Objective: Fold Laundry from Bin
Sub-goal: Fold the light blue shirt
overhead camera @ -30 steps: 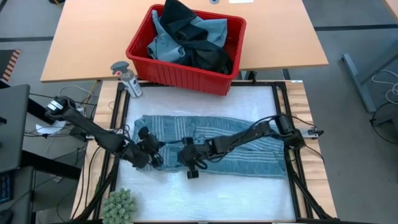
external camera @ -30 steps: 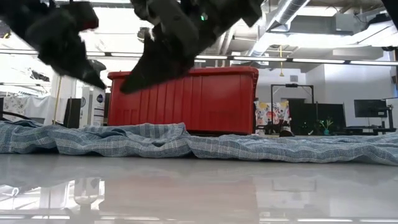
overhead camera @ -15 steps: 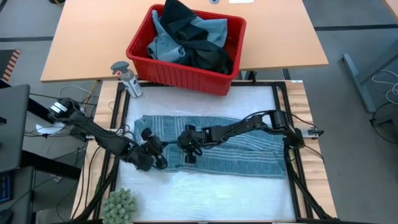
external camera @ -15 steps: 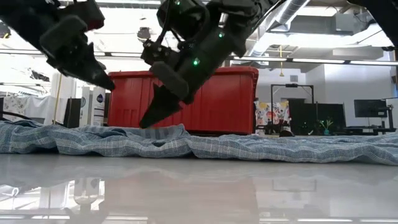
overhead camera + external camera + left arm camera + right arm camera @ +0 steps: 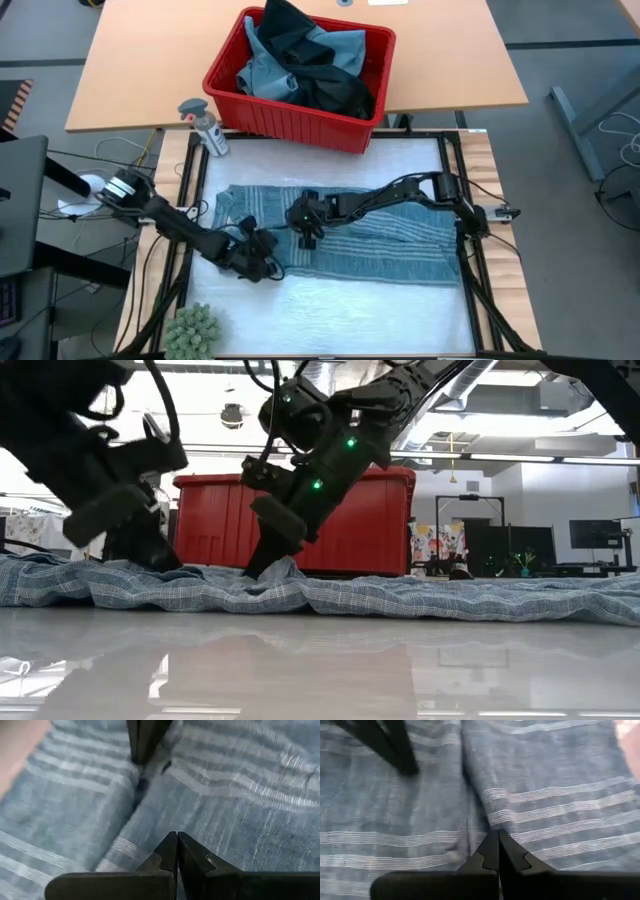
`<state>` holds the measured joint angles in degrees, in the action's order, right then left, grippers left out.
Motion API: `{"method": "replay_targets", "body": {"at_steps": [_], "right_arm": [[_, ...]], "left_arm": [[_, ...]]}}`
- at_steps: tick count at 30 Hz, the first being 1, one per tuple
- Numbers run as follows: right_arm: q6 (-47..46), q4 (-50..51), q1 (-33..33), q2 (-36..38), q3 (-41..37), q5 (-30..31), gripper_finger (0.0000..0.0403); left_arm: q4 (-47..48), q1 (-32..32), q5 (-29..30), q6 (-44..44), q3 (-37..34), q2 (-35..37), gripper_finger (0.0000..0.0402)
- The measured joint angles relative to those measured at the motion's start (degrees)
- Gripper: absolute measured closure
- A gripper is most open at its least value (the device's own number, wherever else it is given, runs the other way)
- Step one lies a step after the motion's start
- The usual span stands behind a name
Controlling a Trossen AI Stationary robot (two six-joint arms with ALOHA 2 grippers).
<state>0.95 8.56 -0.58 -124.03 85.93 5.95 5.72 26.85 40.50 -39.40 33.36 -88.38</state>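
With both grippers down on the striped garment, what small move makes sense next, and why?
Probably lift both grippers slightly to see whether cloth comes up. The left gripper and right gripper are shut with tips on the striped garment, which lies spread flat before the red bin. The wrist views do not clearly show fabric pinched, so a small test lift would confirm a hold before folding.

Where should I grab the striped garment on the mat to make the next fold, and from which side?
Probably take the striped garment at its raised ridge near the middle-left, coming straight down from above. It lies flat on the mat, so only that bunched fold offers cloth to pinch. The right gripper and left gripper, both shut, already sit there.
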Motion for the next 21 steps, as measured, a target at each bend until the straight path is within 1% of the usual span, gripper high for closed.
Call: {"method": "replay_targets", "body": {"at_steps": [2, 4, 9, 11, 13, 16, 17, 18, 19, 21], "right_arm": [[-0.04, 0.92, -0.08, 0.46, 0.13, -1.45, 0.0383], [0.52, 3.90, -0.22, 2.00, 1.11, -2.51, 0.0383], [2.40, 10.74, -0.45, 9.04, 3.04, -1.71, 0.0383], [2.48, 14.23, -0.46, 11.92, 3.01, -1.38, 0.0383], [0.58, 19.90, -0.46, 14.64, 2.95, -0.35, 0.0383], [-5.43, 33.48, -0.56, 18.58, 2.53, 3.78, 0.0385], [-7.72, 37.60, -0.65, 19.82, 1.63, 5.00, 0.0386], [-9.95, 41.17, -0.90, 20.80, 0.21, 6.12, 0.0386], [-12.44, 44.05, -1.19, 21.45, -1.38, 7.20, 0.0386], [-17.71, 46.85, -1.70, 23.68, -5.66, 8.34, 0.0387]], "left_arm": [[0.09, -0.06, -0.82, -0.49, -0.04, -0.11, 0.0401], [-0.27, -0.03, -1.36, -0.42, -0.04, 1.04, 0.0401], [0.17, -0.02, -2.16, 3.64, 1.11, 8.44, 0.0401], [0.25, -0.01, -0.78, 5.95, 2.06, 11.82, 0.0401], [0.61, 0.00, 2.13, 7.64, 2.45, 15.11, 0.0401], [0.68, -0.78, 7.72, 7.90, 2.02, 18.52, 0.0401], [0.93, -1.53, 8.14, 7.40, 1.63, 19.13, 0.0401], [0.63, -2.53, 7.32, 7.24, 1.08, 19.49, 0.0401], [-0.05, -3.80, 5.21, 7.31, 0.55, 19.54, 0.0401], [-2.53, -6.52, -0.82, 9.07, -0.61, 19.10, 0.0401]]}}
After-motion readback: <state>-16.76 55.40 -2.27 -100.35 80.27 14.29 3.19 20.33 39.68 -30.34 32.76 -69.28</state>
